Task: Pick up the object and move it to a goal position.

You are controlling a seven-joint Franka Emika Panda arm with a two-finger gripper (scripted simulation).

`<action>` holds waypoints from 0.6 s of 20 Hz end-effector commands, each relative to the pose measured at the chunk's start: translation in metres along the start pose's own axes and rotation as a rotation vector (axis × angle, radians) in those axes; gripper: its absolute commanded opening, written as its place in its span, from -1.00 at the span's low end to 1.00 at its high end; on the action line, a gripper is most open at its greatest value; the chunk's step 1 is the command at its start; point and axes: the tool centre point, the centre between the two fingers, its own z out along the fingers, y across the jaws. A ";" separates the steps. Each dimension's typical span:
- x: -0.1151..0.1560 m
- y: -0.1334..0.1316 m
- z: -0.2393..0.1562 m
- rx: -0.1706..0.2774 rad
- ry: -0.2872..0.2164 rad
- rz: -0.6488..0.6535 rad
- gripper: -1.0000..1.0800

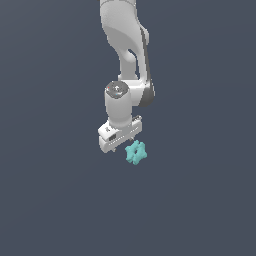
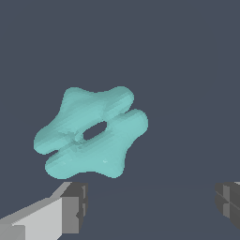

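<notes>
The hand [image 1: 119, 143], fingers spread, hovers just beside the teal object [image 1: 135, 152].

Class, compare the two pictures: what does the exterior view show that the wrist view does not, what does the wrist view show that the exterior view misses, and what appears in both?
Only the exterior view shows the white arm reaching down and the whole tool, with the teal piece just off its lower corner toward the exterior view's right.

Only the wrist view clearly shows the slot through the middle of the teal piece and the grey fingertips set wide apart, the piece lying beyond them, not between.

Both show the teal lobed piece, part of the tool, and a plain dark grey background.
</notes>
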 end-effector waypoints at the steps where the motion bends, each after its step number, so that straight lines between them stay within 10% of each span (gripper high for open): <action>1: -0.002 -0.003 0.007 0.002 0.011 -0.068 1.00; 12: -0.007 -0.016 0.034 0.004 0.062 -0.347 1.00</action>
